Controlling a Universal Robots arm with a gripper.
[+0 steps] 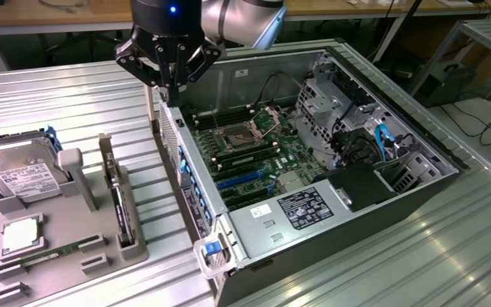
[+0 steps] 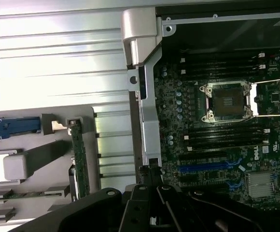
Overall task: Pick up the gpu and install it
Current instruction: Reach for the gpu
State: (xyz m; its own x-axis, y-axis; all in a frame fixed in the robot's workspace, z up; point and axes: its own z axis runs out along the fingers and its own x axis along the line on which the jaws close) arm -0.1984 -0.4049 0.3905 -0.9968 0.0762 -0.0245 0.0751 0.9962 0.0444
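The gpu (image 1: 119, 203) stands on edge in a slot of the grey holder tray (image 1: 139, 252) at the exterior view's left, beside the open computer case (image 1: 254, 230). In the wrist view the gpu (image 2: 77, 162) is a thin greenish card in that same slot. My gripper (image 1: 169, 94) hangs over the far corner of the case's rear wall, fingers together and nothing between them. It is well above and beyond the gpu. In the wrist view my gripper (image 2: 149, 173) points at the case's metal edge. Blue expansion slots (image 1: 238, 180) lie bare on the motherboard (image 2: 217, 140).
The tray also holds a silver hard drive (image 1: 20, 169), a square processor (image 1: 21, 233) and a green memory stick (image 1: 58, 248). Inside the case are an open processor socket (image 1: 238, 134), drive cages (image 1: 339, 96) and a grey power supply (image 1: 360, 185). Everything rests on a ribbed metal table (image 1: 75, 109).
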